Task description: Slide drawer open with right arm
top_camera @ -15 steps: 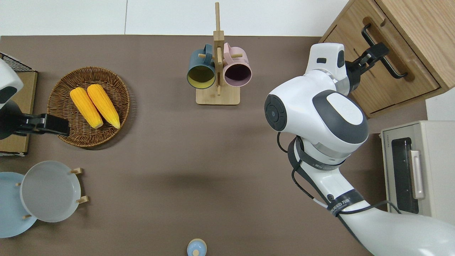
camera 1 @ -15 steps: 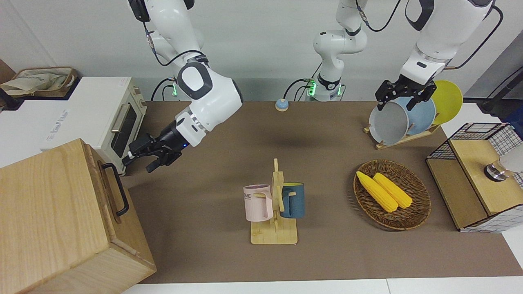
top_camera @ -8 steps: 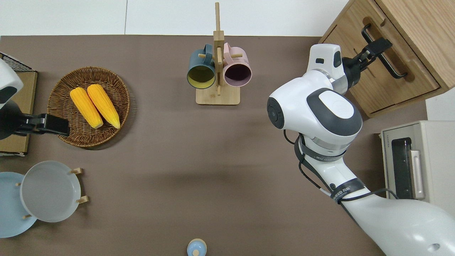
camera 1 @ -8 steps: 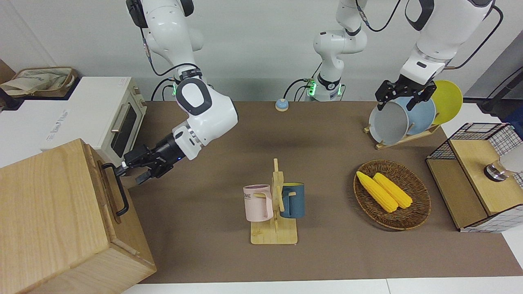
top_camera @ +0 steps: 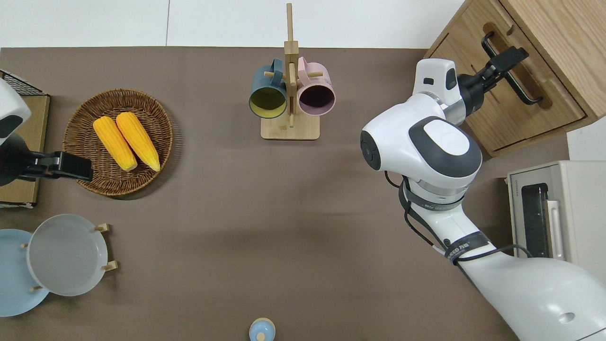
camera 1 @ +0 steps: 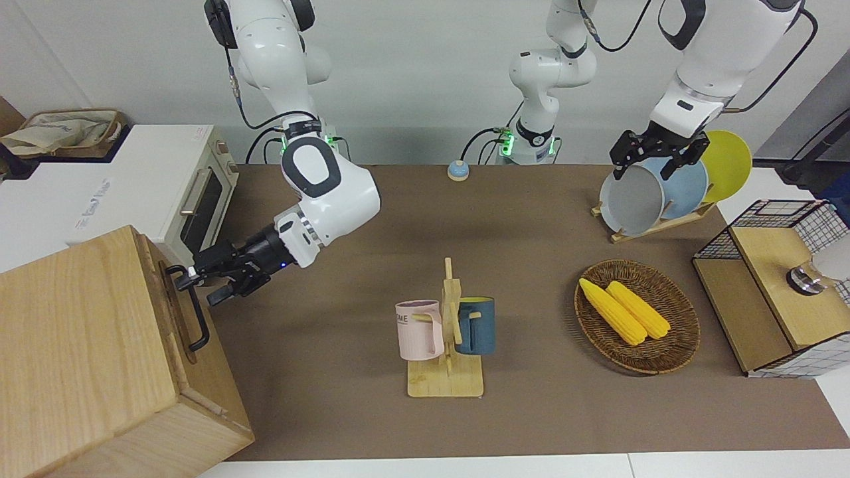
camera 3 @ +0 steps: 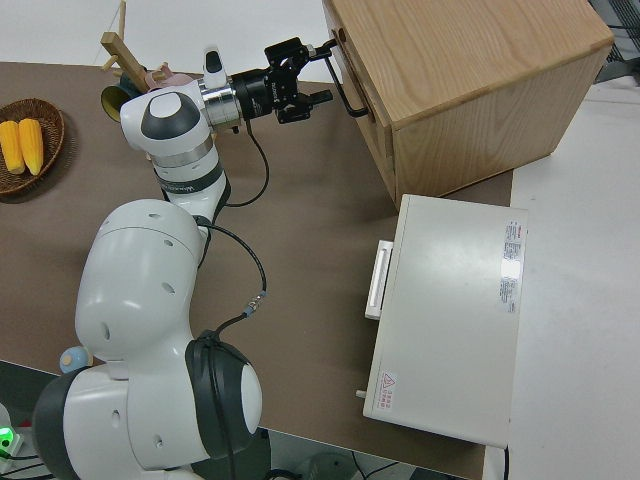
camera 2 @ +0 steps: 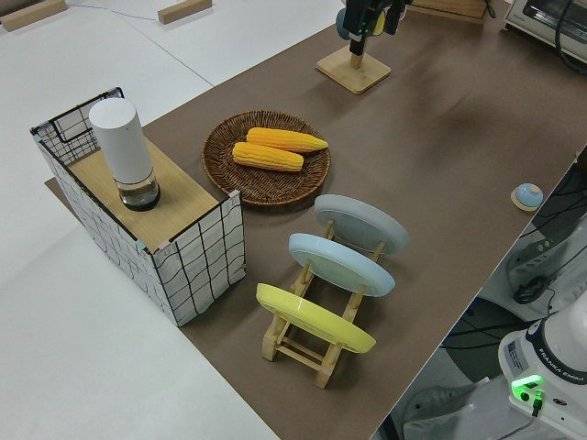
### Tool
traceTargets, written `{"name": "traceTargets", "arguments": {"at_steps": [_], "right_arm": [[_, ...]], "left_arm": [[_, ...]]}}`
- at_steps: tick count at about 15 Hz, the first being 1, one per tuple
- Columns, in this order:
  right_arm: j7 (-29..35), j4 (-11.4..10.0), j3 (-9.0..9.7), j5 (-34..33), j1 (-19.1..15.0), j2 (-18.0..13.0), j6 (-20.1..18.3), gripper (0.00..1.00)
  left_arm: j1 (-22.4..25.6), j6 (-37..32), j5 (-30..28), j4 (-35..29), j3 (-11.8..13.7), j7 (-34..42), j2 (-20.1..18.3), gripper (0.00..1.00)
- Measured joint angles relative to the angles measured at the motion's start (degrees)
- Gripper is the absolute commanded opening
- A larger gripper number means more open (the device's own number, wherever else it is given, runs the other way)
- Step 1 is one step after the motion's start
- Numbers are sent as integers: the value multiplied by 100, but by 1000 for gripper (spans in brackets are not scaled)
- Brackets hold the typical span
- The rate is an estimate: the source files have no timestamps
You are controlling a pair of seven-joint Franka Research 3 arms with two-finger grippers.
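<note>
The drawer (camera 1: 178, 332) is in the large light-wood box at the right arm's end of the table, and its front looks pushed in. A black bar handle (camera 1: 194, 318) (top_camera: 525, 85) (camera 3: 358, 95) runs along that front. The right arm reaches across well above the table. Its gripper (camera 1: 200, 285) (top_camera: 507, 60) (camera 3: 315, 72) is open and right at the bar, with the fingers spread on either side of it. Whether they touch the bar I cannot tell. The left arm is parked, its gripper (camera 1: 654, 159) open.
A white toaster oven (camera 1: 192, 199) stands beside the box, nearer to the robots. A mug rack (camera 1: 446, 332) with two mugs is mid-table. Toward the left arm's end are a basket of corn (camera 1: 677, 332), a plate rack (camera 1: 654, 192) and a mesh cabinet (camera 1: 777, 279).
The right gripper has moved a little closer to the drawer handle. The drawer and the left arm have not moved.
</note>
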Motion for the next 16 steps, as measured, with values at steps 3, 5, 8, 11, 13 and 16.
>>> {"name": "traceTargets", "arguments": {"at_steps": [3,5,8,11,13,16], "right_arm": [[409,-5,-71,-114,27,119,-14,977],[535,-5,-120,-137,36,171,-62,888],[568,-5,-148,-215,47,184,-128,161],[567,-6,-148,-219,131,196,-334,0],[561,-14,-149,-219,166,208,-408,0],[642,-32,-149,-238,180,245,-450,0]], "left_arm": [[0,0,0,0,0,0,0,993],[0,0,0,0,0,0,0,993],[0,0,0,0,0,0,0,993],[0,0,0,0,0,0,0,993],[0,0,0,0,0,0,0,993],[0,0,0,0,0,0,0,993]]}}
